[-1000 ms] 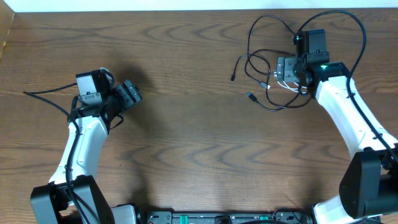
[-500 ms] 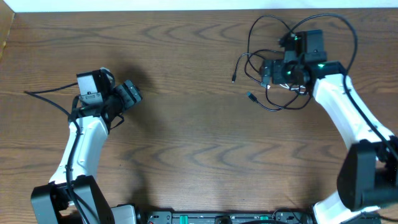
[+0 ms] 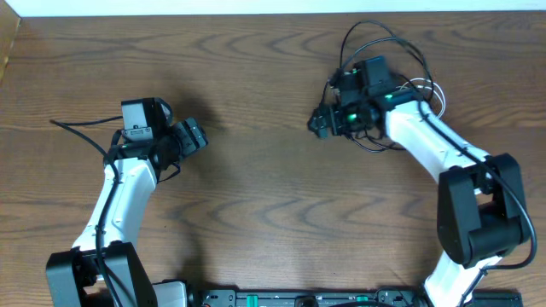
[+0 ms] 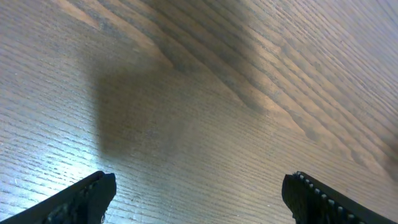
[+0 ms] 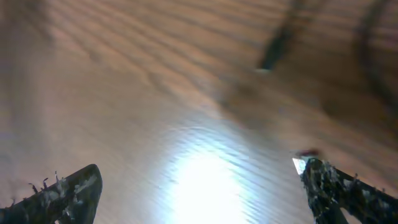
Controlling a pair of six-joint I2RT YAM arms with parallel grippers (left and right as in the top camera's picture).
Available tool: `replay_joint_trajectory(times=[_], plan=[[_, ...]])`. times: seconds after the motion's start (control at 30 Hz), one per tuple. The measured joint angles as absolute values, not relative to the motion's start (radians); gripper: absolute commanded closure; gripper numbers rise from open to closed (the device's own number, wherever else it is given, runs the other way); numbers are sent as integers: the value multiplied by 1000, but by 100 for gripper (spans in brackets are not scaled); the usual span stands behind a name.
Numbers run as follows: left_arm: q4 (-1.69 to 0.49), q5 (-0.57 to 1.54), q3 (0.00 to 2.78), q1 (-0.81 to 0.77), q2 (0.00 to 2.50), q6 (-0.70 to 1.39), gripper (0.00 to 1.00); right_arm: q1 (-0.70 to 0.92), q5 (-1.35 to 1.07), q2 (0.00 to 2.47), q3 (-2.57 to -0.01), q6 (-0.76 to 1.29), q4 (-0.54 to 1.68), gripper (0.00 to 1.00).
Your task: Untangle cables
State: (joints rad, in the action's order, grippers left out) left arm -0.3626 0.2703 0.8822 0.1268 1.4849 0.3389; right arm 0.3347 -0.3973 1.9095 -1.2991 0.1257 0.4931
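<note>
The cables lie tangled at the table's far right. The black cable (image 3: 349, 41) loops around and under my right arm, and the white cable (image 3: 432, 87) shows in thin loops just right of that arm. My right gripper (image 3: 319, 124) is at the tangle's left edge, open over bare wood, with most of the cables behind it. The right wrist view is blurred: the gripper (image 5: 199, 186) is open and empty, with a dark plug end (image 5: 272, 53) lying ahead of it. My left gripper (image 3: 195, 136) is far to the left, open (image 4: 199, 190) above bare wood.
The wooden table (image 3: 256, 196) ends at a white strip (image 3: 171, 7) along the far side. A thick black arm wire (image 3: 77, 130) trails left from my left arm. The arm bases stand at the near edge.
My right arm has swung left across the tangle, and its gripper now points past the cables' left edge with its jaws slightly wider. My left arm has shifted a little to the right.
</note>
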Motion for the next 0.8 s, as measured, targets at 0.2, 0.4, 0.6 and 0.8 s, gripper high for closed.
replay_joint_trajectory(times=[0.2,0.4,0.6,0.8], plan=[[-363,270,882,127,1485,339,10,424,-404,1911,-1299,125,451,1],[-363,270,882,127,1485,339,9,501,-397,1911,-1298,125,371,1],[-363,270,882,127,1485,339,9,544,-385,1911,-1298,126,357,1],[-363,270,882,127,1485,339,9,549,-350,1911,-1298,126,356,1]])
